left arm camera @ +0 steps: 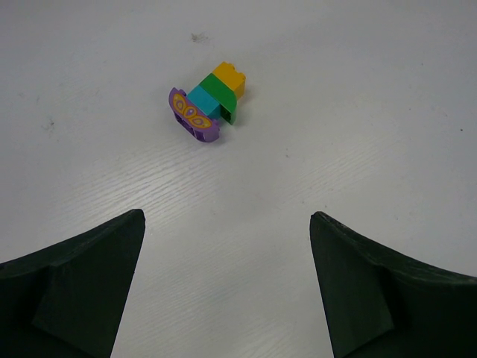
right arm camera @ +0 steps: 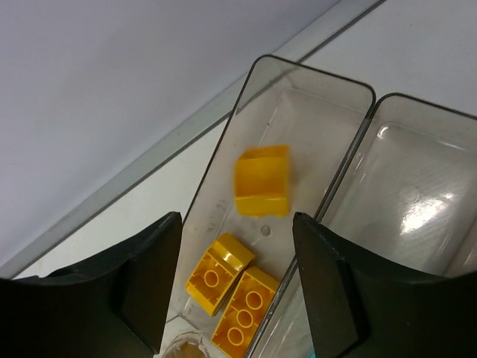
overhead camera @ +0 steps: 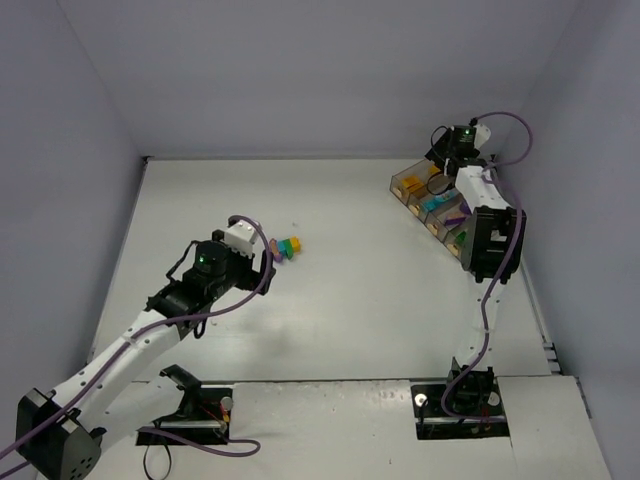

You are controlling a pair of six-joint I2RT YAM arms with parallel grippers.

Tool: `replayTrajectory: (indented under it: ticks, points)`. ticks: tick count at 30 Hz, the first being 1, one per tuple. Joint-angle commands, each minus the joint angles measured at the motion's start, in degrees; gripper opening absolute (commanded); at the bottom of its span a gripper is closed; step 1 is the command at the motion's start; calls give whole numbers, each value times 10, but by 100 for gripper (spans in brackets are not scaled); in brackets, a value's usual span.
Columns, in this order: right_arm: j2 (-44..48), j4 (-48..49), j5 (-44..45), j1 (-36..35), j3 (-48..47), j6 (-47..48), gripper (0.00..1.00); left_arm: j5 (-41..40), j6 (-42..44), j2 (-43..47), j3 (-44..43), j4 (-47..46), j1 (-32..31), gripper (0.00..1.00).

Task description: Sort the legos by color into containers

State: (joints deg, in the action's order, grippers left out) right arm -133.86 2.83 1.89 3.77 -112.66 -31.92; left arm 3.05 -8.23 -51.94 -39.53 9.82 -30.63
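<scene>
Right gripper spread wide above end bin, blurred yellow brick loose between fingers; left gripper spread wide, facing purple-teal-green-yellow brick cluster on table

Soft, even overhead light on the white table; faint shadow spreading under the left arm; glare flecks on a clear bin; one yellow brick smeared with blur; left gripper dark, nearly featureless.
</scene>
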Motion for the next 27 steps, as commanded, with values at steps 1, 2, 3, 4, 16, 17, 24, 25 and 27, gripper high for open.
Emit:
replayTrajectory:
  ticks: [1, 2, 3, 4, 16, 17, 24, 25, 27]
  points:
    - [9, 33, -14, 4, -5, -4, 58, -11, -8, -2, -27, -49, 1, 85]
    - [18, 35, -30, 4, -2, -3, 58, -11, -6, -4, -27, -49, 0, 85]
    - [25, 37, -32, 4, 8, 2, 58, -11, -3, -6, -31, -48, 1, 85]
    - [32, 40, -41, 4, 15, 6, 58, -10, 1, -14, -32, -47, 1, 85]
    - [293, 62, -200, 2, 220, 106, 63, 150, 193, -167, -119, -8, 54, 85]
    - [331, 61, -217, 2, 237, 108, 64, 166, 204, -184, -136, -9, 64, 85]
    - [483, 60, -245, 2, 401, 90, 69, 238, 247, -354, -270, 35, 99, 85]
    - [509, 58, -251, 1, 415, 86, 69, 246, 251, -386, -283, 37, 99, 85]
    - [533, 53, -261, 1, 453, 74, 74, 253, 255, -426, -311, 43, 99, 85]
